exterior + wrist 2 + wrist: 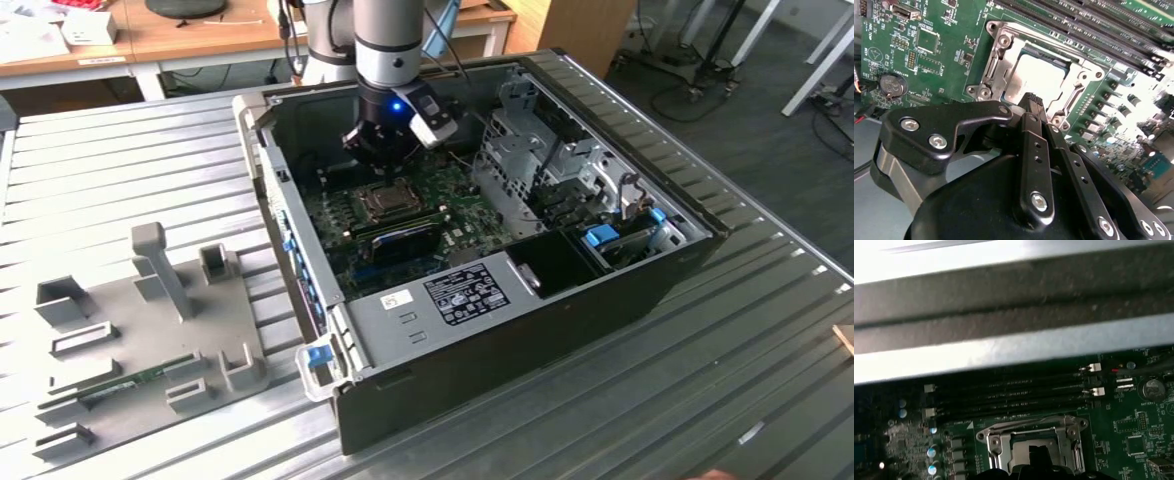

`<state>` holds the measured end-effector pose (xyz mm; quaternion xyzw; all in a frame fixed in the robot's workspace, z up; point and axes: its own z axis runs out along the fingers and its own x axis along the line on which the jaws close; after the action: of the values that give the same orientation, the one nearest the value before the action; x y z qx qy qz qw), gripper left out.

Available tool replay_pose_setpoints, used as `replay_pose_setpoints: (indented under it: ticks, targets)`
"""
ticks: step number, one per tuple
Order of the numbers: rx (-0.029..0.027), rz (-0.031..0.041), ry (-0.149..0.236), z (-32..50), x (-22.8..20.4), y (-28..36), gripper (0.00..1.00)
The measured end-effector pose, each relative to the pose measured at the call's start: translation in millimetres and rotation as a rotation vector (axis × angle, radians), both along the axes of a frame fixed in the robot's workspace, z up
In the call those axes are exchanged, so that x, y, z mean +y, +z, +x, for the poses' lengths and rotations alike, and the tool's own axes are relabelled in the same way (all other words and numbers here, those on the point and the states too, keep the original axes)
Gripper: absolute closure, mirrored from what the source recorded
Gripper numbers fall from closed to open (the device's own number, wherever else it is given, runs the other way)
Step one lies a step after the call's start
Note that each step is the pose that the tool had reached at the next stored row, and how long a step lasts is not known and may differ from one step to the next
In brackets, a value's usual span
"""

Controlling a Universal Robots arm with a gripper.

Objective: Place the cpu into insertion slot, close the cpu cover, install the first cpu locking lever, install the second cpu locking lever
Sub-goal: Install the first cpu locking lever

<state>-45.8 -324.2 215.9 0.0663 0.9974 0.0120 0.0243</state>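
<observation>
The circuit board [949, 30] is green with small white print, and the coin cell [893, 85] on it is dull silver. The cpu [1036, 80] has a pale silver-grey top, and the cpu cover [1004, 50] around it is a darker shiny silver. The gripper [1030, 107] is glossy black with silver screw heads. In the exterior view, the computer case [534, 330] is black outside and grey inside, with blue clips, and a blue light shines on the arm [395, 104]. The desk [107, 180] is striped silver metal.
</observation>
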Motion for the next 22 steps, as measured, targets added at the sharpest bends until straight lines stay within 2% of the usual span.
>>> replay_pose_setpoints:
  ticks: [7,16,20,22]
  targets:
    - [0.0,0.0007,0.012,1.0,-1.0,0.0,0.9]
    - [0.0,0.0008,0.027,1.1,-9.1,-0.1,0.9]
    - [0.0001,0.0006,0.058,1.1,-9.3,0.1,0.9]
    - [0.0001,0.0007,0.061,1.1,-9.3,1.6,0.9]
